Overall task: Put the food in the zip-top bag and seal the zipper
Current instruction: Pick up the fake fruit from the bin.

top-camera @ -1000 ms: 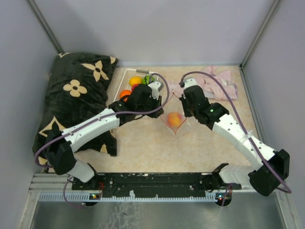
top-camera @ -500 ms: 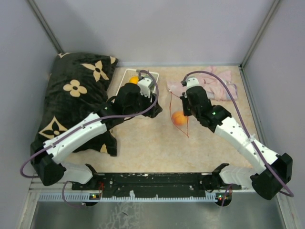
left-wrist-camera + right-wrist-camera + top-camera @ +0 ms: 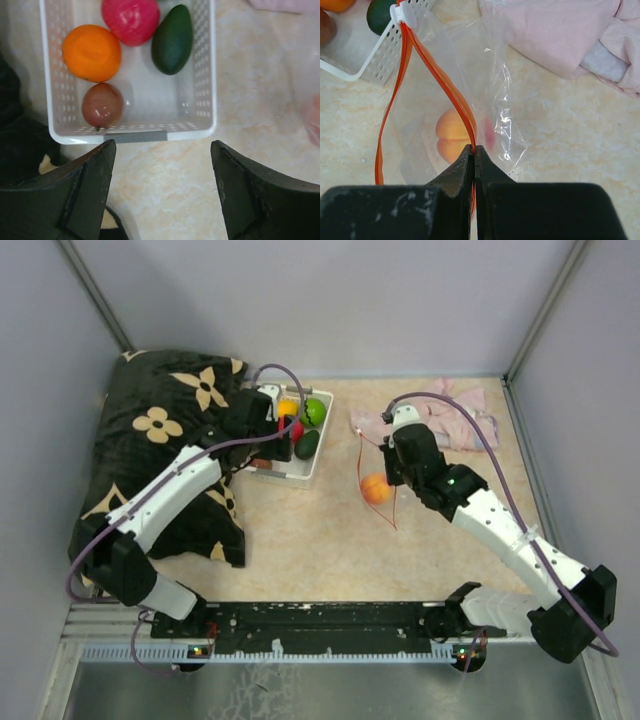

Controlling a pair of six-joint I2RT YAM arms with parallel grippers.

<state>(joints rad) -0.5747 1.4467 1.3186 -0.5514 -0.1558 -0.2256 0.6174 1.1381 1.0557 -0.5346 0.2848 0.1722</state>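
The zip-top bag (image 3: 495,95) hangs clear from my right gripper (image 3: 474,148), which is shut on its red-orange zipper (image 3: 445,82). A peach food piece (image 3: 451,135) lies inside the bag, seen from above as the peach (image 3: 376,488) beside my right gripper (image 3: 392,470). My left gripper (image 3: 162,147) is open and empty just short of the white basket (image 3: 135,135). The basket holds orange (image 3: 91,52), red (image 3: 131,20), dark green (image 3: 172,39) and brown (image 3: 102,104) food. The top view also shows yellow (image 3: 287,407) and bright green (image 3: 315,412) pieces there, beside my left gripper (image 3: 257,435).
A black pillow with beige flowers (image 3: 160,460) lies at the left, against the basket (image 3: 312,465). A crumpled pink cloth (image 3: 450,415) sits at the back right, just beyond the bag. Grey walls close in the table on three sides.
My left gripper let go of the bag, opened wide and swung left to the basket. The bag's mouth has narrowed and now hangs from the right gripper alone.
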